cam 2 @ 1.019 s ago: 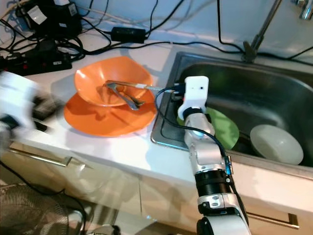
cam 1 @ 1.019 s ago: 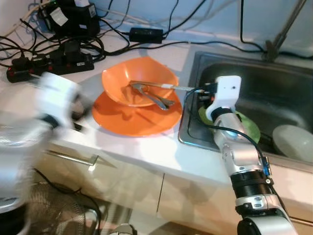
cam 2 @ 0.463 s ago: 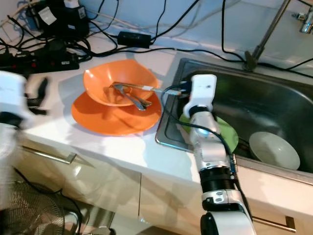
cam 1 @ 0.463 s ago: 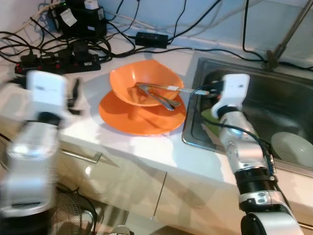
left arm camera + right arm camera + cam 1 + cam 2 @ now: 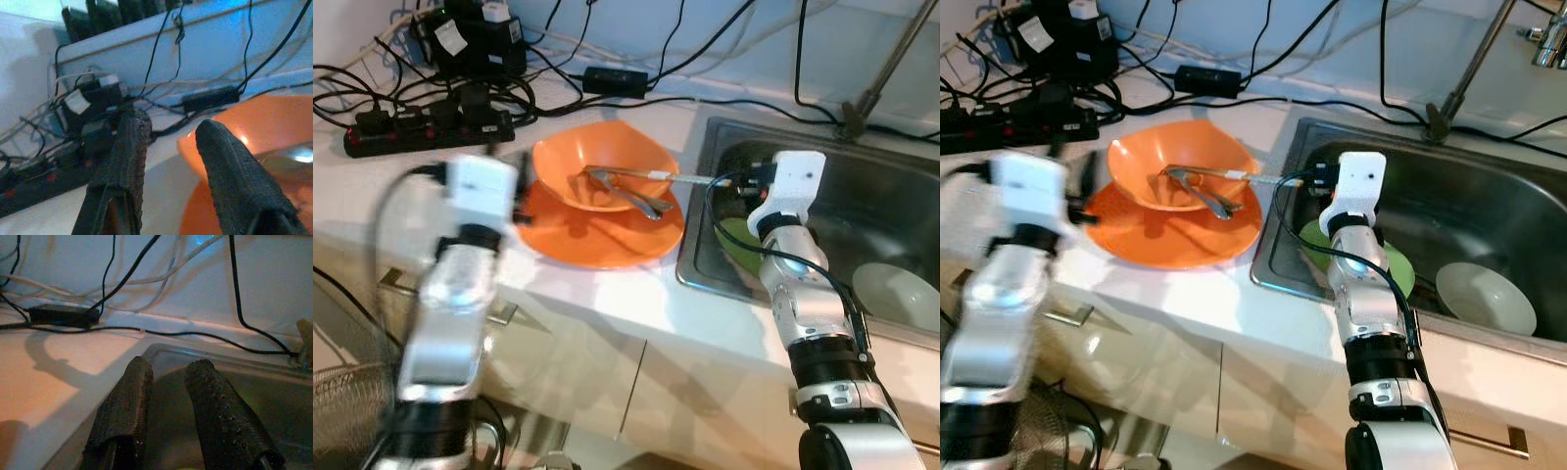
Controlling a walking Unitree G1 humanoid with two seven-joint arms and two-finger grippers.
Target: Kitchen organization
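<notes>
At the counter's front edge, the blurred left arm rises bent, its left gripper (image 5: pixel 168 132) beside the orange plate (image 5: pixel 597 245), fingers (image 5: pixel 129 147) parted around nothing. The right arm stands upright at the sink (image 5: pixel 1489 211), its right gripper (image 5: pixel 168 377) over the left side of the basin, fingers slightly apart and empty. An orange bowl (image 5: pixel 597 166) sits on the plate, holding metal utensils (image 5: pixel 626 191). In the basin lie a green plate (image 5: pixel 1396 264) and a white bowl (image 5: pixel 1484 299). Farther back, power strips (image 5: pixel 421 132) and cables crowd the wall.

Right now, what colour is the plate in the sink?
Green plate, clearest in the right eye view.
</notes>
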